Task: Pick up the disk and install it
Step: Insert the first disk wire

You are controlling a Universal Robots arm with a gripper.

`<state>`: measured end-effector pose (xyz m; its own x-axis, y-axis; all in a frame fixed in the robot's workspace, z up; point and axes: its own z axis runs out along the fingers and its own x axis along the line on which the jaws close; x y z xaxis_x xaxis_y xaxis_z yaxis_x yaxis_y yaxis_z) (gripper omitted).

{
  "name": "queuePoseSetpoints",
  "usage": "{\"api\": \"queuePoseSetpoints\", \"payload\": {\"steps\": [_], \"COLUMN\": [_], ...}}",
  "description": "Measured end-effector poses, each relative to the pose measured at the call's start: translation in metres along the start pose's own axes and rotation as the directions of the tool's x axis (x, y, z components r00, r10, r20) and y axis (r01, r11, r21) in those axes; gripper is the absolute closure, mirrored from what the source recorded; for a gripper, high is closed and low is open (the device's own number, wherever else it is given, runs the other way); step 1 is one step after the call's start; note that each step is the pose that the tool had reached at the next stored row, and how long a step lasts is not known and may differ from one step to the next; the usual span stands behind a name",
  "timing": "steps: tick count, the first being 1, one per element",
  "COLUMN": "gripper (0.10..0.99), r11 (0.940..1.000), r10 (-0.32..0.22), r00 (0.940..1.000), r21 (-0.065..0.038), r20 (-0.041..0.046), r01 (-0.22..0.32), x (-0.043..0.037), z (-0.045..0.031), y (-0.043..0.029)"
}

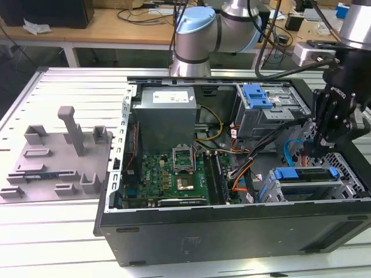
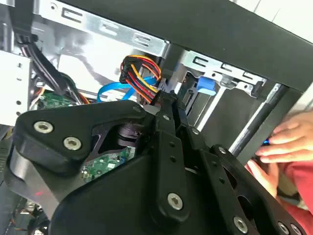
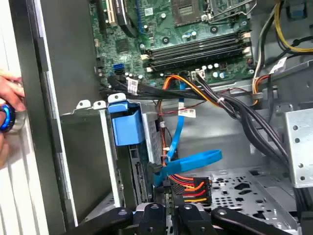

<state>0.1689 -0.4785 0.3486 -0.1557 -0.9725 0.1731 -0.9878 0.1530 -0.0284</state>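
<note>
The disk [image 1: 304, 174] lies in the lower drive bay of the open computer case [image 1: 232, 231], at the exterior view's right, with its blue bracket on top. In the first wrist view the disk's blue bracket [image 3: 126, 125] stands at the bay's mouth. My gripper [image 1: 317, 147] hangs inside the case just above that bay. In both wrist views its fingers [image 2: 168, 122] are close together, shut on a black cable connector [image 3: 164, 182]. Red, yellow and orange wires [image 2: 142, 73] and a blue flat cable [image 3: 193, 160] run from that connector beside the bay.
A second blue-latched drive cage [image 1: 258, 95] sits at the back of the case, next to the grey power-supply box [image 1: 165, 113]. The motherboard [image 1: 174, 174] covers part of the case floor. Cable bundles [image 3: 234, 105] cross beside me. A person's hand [image 2: 288, 142] rests outside the case wall.
</note>
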Motion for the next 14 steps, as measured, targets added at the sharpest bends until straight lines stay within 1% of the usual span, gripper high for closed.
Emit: {"api": "queuePoseSetpoints", "payload": {"steps": [1, 2, 3, 5, 7, 10, 14], "gripper": [0.918, 0.918, 0.918, 0.918, 0.918, 0.918, 0.918], "r11": [1.0000, 1.0000, 1.0000, 0.9999, 0.9999, 0.9997, 0.9980], "r10": [0.000, 0.000, -0.003, -0.004, -0.007, -0.021, -0.062], "r00": [0.9996, 0.9991, 0.9973, 0.9963, 0.9946, 0.9943, 0.9924], "r21": [-0.003, -0.006, -0.008, -0.010, -0.011, -0.009, -0.001], "r20": [0.0272, 0.0431, 0.0732, 0.0861, 0.1031, 0.1050, 0.1059], "r01": [0.001, 0.001, 0.003, 0.004, 0.008, 0.022, 0.063], "x": [0.0042, 0.0171, 0.0293, 0.0318, 0.0363, 0.0379, 0.0383], "z": [-0.0011, -0.0013, -0.0006, -0.0001, 0.0007, 0.0007, 0.0008], "y": [-0.0007, -0.0027, -0.0042, -0.0044, -0.0045, -0.0038, -0.0030]}}
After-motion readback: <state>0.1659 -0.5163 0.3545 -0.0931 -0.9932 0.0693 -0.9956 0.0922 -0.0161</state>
